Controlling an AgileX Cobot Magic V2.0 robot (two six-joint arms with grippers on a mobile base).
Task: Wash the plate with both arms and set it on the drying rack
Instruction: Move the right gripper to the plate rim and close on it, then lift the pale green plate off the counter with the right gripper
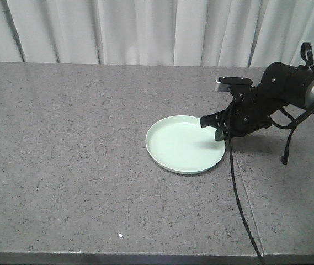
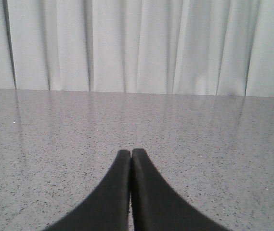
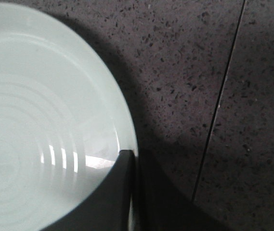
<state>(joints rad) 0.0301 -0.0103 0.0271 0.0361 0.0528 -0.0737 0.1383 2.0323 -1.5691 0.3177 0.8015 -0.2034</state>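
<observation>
One plate (image 1: 183, 146), pale mint, flat and right way up on grey speckled countertop (image 1: 63, 165), right of centre, near a seam (image 3: 218, 106) in the stone. Nothing on it. No drying rack in any view.

Right gripper (image 1: 214, 128): low, reaching in from the right, at the plate's right-hand rim. Wrist view: fingers (image 3: 112, 192) nearly together, thin pale sliver of rim between them, one inside the lip, one outside. Judged as clamped on the rim; outer finger's contact lost in shadow.

Left gripper (image 2: 131, 159): jaws pressed together on nothing, over bare countertop, facing white curtain (image 2: 127, 43). Not in front view.

Handling, judged:
- Rigid; light to moderate weight.
- Glossy, with ring-shaped highlights in the right wrist view, so likely slippery, more so once wet.
- Possibly chip-prone at the lip; material not discernible.
- Low upturned rim the only purchase while flat on stone: pinch there, then tilt to lift.
- One-edge grip likely to allow pivot and sag; second hold on the opposite rim advisable before any carry.
</observation>
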